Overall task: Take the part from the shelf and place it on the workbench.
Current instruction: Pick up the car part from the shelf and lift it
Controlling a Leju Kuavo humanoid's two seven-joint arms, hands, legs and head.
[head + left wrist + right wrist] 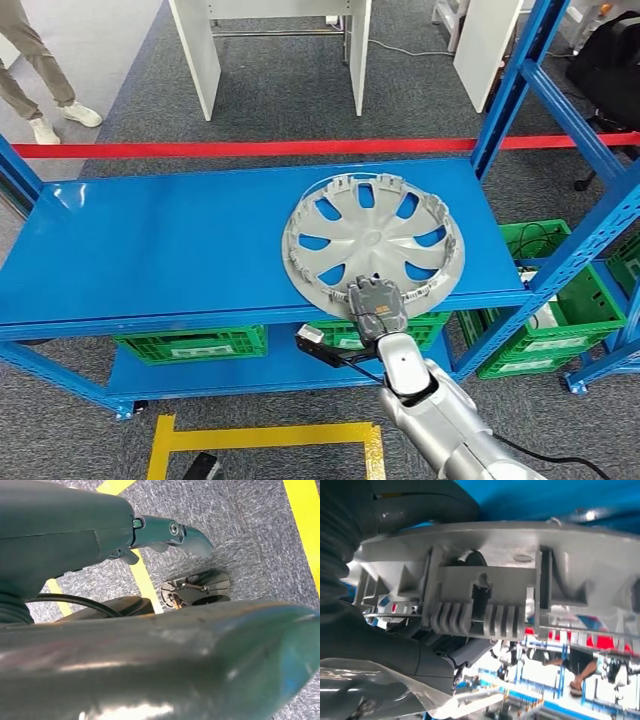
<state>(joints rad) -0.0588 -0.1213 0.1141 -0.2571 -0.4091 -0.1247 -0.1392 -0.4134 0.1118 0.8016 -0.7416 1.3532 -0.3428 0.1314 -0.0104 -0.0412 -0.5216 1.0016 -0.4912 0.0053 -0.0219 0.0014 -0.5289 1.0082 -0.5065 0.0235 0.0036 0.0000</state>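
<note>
Right of centre in the head view, the right hand (376,309) grips the near rim of the round silver-grey plastic wheel cover (373,240) lying flat on the blue metal shelf (151,250), fingers closed around its edge; the left hand (113,535) hangs with fingers extended, holding nothing.

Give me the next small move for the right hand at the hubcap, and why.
Probably lift a little and draw back from the shelf. The right hand is at the near rim of the hubcap, and the right wrist view shows its fingers and thumb either side of that rim, so it looks gripped. The hubcap lies flat on the blue shelf.
</note>
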